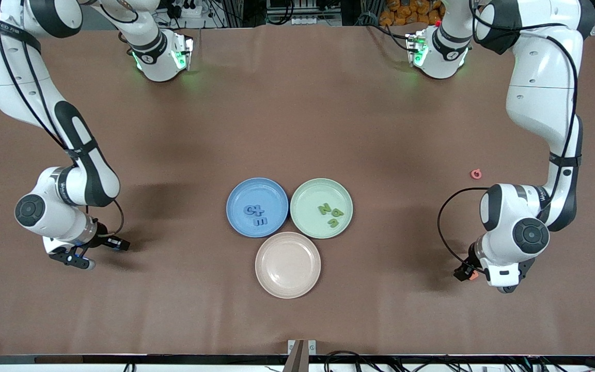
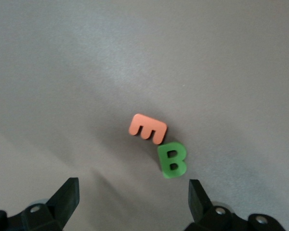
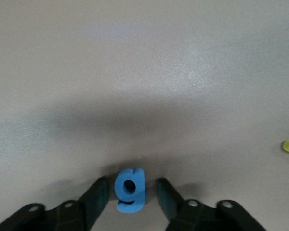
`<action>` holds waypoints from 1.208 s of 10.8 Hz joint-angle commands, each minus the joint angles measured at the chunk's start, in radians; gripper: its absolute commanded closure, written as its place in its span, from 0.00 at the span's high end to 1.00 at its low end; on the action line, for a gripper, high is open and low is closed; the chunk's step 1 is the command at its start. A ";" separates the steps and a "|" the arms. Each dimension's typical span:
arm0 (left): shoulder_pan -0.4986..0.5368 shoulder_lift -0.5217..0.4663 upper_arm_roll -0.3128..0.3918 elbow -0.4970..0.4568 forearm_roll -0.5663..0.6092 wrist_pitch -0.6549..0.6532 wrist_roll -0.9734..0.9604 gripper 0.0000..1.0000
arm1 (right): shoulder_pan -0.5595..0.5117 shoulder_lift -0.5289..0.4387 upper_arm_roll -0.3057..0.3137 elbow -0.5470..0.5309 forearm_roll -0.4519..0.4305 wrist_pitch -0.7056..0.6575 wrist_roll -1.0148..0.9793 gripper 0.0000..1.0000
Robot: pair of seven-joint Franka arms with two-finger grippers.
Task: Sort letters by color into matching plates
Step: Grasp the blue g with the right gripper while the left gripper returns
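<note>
The right tool (image 3: 130,195) sits narrowed around a small blue foam letter g (image 3: 130,188); it should be squeezed squarely. The left tool (image 2: 133,199), spread wide, is poised over a small green foam letter B (image 2: 172,161) touching an orange foam letter E (image 2: 147,128).

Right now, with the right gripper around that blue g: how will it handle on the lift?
The blue g looks thick and blocky like foam, so probably light and slightly squashy. It sits between the right gripper fingers with small gaps showing, so it may twist as they close. Flat faces mean it should not roll, though such a small piece could slip.

Letters (image 1: 255,214) in two touching plates (image 1: 240,194)
</note>
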 commanded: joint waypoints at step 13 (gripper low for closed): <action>-0.018 0.062 0.006 0.064 0.007 0.048 -0.158 1.00 | -0.001 0.017 0.003 0.018 -0.025 -0.004 -0.006 0.25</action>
